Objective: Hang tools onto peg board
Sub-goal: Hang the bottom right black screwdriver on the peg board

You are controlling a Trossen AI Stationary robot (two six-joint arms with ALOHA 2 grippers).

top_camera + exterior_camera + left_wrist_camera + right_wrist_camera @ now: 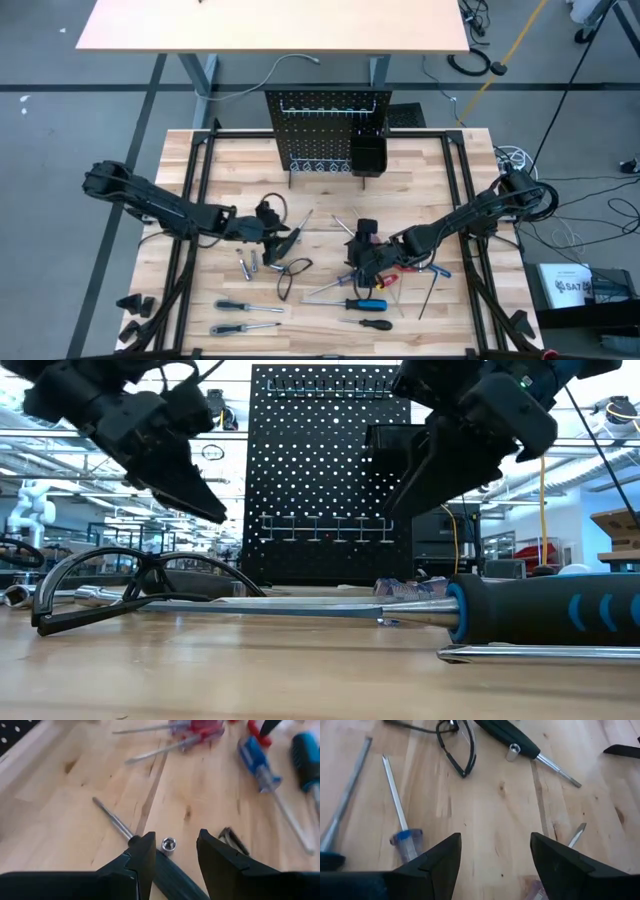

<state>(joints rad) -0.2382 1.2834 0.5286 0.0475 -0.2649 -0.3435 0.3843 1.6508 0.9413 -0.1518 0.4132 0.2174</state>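
Observation:
The black peg board [328, 130] stands upright at the table's far middle, with rows of hooks and a small black bin [367, 155]. The tools lie loose on the tabletop: a pair of black glasses, silver bits [243, 265], screwdrivers [250, 305] and thin hex keys [430, 290]. My left gripper [283, 243] hangs open above a black-handled screwdriver [112, 820] and a silver bit [169, 844]. My right gripper [362, 255] hangs open over bare wood, between a blue-handled screwdriver [405, 842] and another screwdriver's tip [576, 835]. Both grippers are clear of the table in the low view.
A black and blue screwdriver [540, 610] lies near the front edge, and the glasses lie left of it. More screwdrivers [370, 324] lie along the near edge. Black frame rails [195, 190] run along both table sides.

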